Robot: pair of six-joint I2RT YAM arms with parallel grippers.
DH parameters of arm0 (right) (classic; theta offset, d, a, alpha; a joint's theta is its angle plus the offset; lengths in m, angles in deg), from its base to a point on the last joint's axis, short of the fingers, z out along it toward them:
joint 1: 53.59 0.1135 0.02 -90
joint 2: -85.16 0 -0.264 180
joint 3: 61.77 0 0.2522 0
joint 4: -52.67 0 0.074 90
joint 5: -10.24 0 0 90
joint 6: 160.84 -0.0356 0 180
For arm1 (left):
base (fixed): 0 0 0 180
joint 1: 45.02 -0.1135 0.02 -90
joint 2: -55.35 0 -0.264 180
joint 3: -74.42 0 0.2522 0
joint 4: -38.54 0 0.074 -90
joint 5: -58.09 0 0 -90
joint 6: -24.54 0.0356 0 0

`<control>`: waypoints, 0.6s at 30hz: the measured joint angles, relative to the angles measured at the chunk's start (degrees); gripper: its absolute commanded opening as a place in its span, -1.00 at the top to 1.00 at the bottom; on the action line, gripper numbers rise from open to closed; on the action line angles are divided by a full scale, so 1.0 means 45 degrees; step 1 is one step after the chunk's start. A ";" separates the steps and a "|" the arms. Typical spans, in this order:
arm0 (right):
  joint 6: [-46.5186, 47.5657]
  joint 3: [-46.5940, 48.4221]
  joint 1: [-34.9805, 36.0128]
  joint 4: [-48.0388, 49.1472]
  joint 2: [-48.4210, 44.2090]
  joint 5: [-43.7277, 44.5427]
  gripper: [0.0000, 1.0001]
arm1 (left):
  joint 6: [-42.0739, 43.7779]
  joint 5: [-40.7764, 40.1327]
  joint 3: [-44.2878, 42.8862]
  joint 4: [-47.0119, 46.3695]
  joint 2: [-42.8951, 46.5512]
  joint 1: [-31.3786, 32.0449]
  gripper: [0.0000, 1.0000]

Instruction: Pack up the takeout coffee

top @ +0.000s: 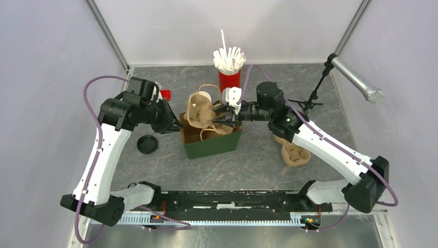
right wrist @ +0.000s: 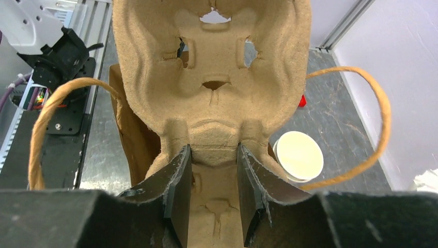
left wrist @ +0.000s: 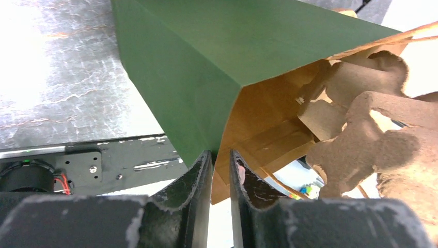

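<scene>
Step in hand, as I judge it: seating a moulded brown pulp cup carrier [top: 200, 114] inside an upright green paper bag [top: 212, 145].

From overhead, the left gripper [top: 175, 125] is beside the bag's left rim. The right gripper [top: 225, 113] holds the carrier half sunk in the bag's mouth. A second pulp carrier [top: 295, 153] lies under the right arm, and a loose round black plastic lid [top: 147, 144] sits left of the bag. The takeout coffee cannot be made out for certain in any view.

On the left wrist, both fingers are at the bag's corner edge, not holding it.

On the right wrist, the fingers clamp the carrier's central spine, and a lidless white paper cup [right wrist: 298, 155] stands beyond. The next move likely calls for pressing the carrier down level between the twine handles [right wrist: 41, 119] before letting go.
</scene>
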 measured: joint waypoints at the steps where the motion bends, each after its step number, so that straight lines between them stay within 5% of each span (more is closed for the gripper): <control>1: 0.0107 0.0000 0.0024 -0.0272 -0.0146 0.0078 0.38 | 0.0000 0.0199 -0.0058 -0.0015 0.0000 0.0000 0.51; 18: 0.0408 0.1365 0.1549 -0.4041 -0.0865 0.2288 0.37 | -0.0010 0.1729 -0.1073 0.0160 -0.0253 0.0000 0.32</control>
